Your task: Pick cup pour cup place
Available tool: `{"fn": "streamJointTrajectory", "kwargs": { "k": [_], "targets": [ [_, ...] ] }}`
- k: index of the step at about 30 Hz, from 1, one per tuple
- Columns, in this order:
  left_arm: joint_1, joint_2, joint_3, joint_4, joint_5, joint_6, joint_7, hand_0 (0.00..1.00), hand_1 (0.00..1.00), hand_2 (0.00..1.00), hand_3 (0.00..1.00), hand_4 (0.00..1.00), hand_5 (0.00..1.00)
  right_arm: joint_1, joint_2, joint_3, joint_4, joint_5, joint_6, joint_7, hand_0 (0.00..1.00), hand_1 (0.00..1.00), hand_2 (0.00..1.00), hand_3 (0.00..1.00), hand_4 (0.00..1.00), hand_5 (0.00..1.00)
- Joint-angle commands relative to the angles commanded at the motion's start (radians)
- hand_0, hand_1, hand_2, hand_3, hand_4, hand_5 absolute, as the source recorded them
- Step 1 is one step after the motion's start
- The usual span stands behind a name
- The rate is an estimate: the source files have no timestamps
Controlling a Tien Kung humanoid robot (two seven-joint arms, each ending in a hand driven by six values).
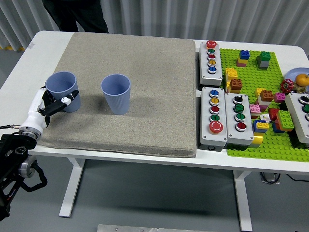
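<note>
Two blue cups stand upright on the grey mat (145, 96). The left cup (63, 90) is near the mat's left edge; the second cup (116, 93) stands to its right, apart from it. My left hand (50, 103) comes in from the lower left and sits against the left cup's near side, fingers spread around its lower wall without closing on it. The cup still rests on the mat. I cannot see into either cup. My right hand is out of view.
Button boxes (216, 108) stand right of the mat. A green baseplate (270, 140) with several loose bricks lies at the far right, with another button box (300, 116) and a fruit plate (297, 79). A person (77, 14) stands at the far side.
</note>
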Motion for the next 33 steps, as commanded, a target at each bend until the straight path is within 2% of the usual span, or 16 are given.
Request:
{"fn": "streamJointTrajectory", "kwargs": {
  "k": [8,15,16,21,22,27,28,30,33],
  "targets": [
    [-0.008,-0.003,0.01,0.014,-0.006,0.001,0.0,0.998,0.995,0.998,0.998,0.868,0.244,0.001,0.0,0.001,0.0,0.0,0.0,0.0,0.711,0.651,0.621,0.585,0.002,0.061],
    [-0.017,0.002,0.022,0.014,-0.016,0.02,-0.004,0.998,0.993,0.998,0.998,0.869,0.246,0.003,-0.001,-0.001,0.0,0.005,-0.001,0.0,0.712,0.651,0.621,0.585,0.002,0.064],
    [-0.017,0.002,0.022,0.014,-0.017,0.022,-0.004,0.943,0.913,0.998,0.998,0.861,0.249,0.003,-0.001,-0.001,0.0,0.005,-0.001,0.0,0.711,0.651,0.621,0.585,0.002,0.061],
    [-0.016,0.003,0.034,0.005,0.014,0.037,0.012,0.943,0.913,0.998,0.998,0.861,0.249,0.002,0.0,-0.001,0.0,0.002,0.0,0.0,0.711,0.651,0.621,0.585,0.002,0.061],
    [-0.016,0.003,0.038,0.002,0.023,0.037,0.016,0.867,0.83,0.977,0.994,0.86,0.248,0.002,0.0,0.0,0.0,0.002,0.0,0.0,0.711,0.651,0.621,0.585,0.002,0.061],
    [-0.017,-0.004,0.048,0.002,0.033,0.042,0.02,0.867,0.83,0.977,0.994,0.86,0.248,0.002,0.0,0.0,0.0,0.0,0.0,0.0,0.711,0.651,0.621,0.585,0.002,0.061],
    [-0.017,-0.004,0.049,0.002,0.033,0.045,0.02,0.74,0.753,0.898,0.922,0.842,0.247,0.002,0.0,0.001,0.0,0.0,0.0,0.0,0.712,0.651,0.621,0.585,0.002,0.061],
    [-0.018,-0.004,0.055,0.002,0.029,0.048,0.019,0.74,0.753,0.898,0.922,0.842,0.247,0.002,0.0,0.001,0.0,0.0,0.0,0.0,0.712,0.651,0.621,0.585,0.002,0.061],
    [-0.019,-0.006,0.062,0.0,0.027,0.079,0.014,0.74,0.753,0.898,0.922,0.842,0.247,0.002,-0.001,0.0,0.0,0.001,0.0,0.0,0.712,0.651,0.621,0.585,0.002,0.061]
  ]
}}
